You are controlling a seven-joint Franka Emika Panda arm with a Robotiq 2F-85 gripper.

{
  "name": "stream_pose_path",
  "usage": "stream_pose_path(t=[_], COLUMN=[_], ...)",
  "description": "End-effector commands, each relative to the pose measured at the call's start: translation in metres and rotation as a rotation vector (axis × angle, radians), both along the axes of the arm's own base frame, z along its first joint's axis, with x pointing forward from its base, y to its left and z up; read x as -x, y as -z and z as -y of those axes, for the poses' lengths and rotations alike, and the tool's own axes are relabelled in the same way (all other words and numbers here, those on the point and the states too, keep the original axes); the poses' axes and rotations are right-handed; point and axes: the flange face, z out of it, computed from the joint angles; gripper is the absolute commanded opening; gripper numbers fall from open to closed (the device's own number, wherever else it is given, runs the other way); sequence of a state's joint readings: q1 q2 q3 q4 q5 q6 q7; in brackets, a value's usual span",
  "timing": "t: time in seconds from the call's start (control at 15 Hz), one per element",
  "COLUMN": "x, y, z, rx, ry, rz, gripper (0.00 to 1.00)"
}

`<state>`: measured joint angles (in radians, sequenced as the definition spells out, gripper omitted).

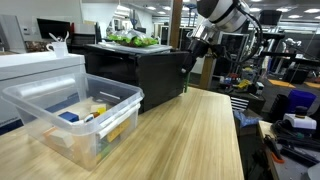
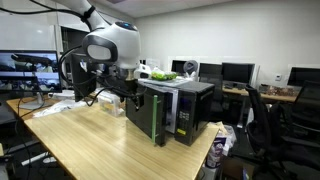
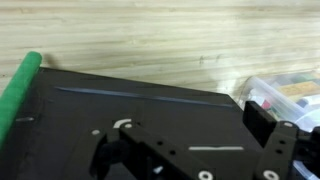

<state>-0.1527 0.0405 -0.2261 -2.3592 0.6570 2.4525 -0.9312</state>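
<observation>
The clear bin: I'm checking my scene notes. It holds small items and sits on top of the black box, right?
No. The clear bin does hold small items, but it stands on the wooden table, not on top of the black box. An exterior view shows it.

Bright, even light falls from above the tabletop (image 1: pixel 190 130), leaving a soft sheen on it. The wrist view is blurry, the hand (image 3: pixel 195 150) out of focus.
</observation>
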Motion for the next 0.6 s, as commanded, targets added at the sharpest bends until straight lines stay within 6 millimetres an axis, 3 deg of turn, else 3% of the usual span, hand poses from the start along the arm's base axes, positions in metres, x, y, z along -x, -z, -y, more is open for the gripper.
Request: stream_pose_path(t=[0.0,0.53], x=[-0.02,-0.062], y=[0.001,-0.036], z=[0.008,0.006], rx=[-0.013,-0.07], ry=[0.057,0.116], rz=[0.04,0.162], gripper=[1.0,1.0])
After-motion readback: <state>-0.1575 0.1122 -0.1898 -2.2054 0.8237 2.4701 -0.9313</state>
